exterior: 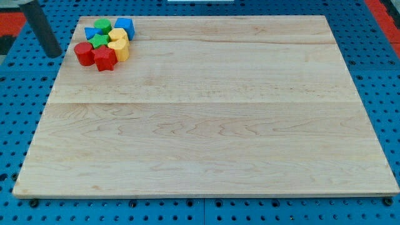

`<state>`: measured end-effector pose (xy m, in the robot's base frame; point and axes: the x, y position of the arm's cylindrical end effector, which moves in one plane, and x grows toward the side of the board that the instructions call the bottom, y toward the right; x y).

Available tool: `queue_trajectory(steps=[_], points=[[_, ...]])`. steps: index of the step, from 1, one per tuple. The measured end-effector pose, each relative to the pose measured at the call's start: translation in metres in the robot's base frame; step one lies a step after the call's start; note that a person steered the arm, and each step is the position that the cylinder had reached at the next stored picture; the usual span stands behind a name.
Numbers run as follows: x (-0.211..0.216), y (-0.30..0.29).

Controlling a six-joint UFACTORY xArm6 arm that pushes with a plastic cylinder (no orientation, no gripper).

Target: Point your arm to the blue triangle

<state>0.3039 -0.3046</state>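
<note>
- The blue triangle (92, 31) lies near the top left corner of the board (212, 125), at the left end of the back row of a tight cluster.
- A green block (103, 26) touches it on the right, and a blue block (125, 27) ends that row.
- A green star (98, 41) sits just below the triangle, with two yellow blocks, (118, 37) and (119, 50), on its right.
- A red cylinder (82, 53) and a red star (105, 59) form the front row, touching each other.
- My tip (54, 54) rests off the board's left edge, over the blue pegboard (19, 94), left of the red cylinder and apart from every block.
- My arm looks like a plain rod, so I can't see whether its fingers are open or closed.
</note>
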Motion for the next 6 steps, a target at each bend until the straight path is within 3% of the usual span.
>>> queue_trajectory(steps=[1, 6], points=[[-0.0195, 0.0002], [-0.0215, 0.0079]])
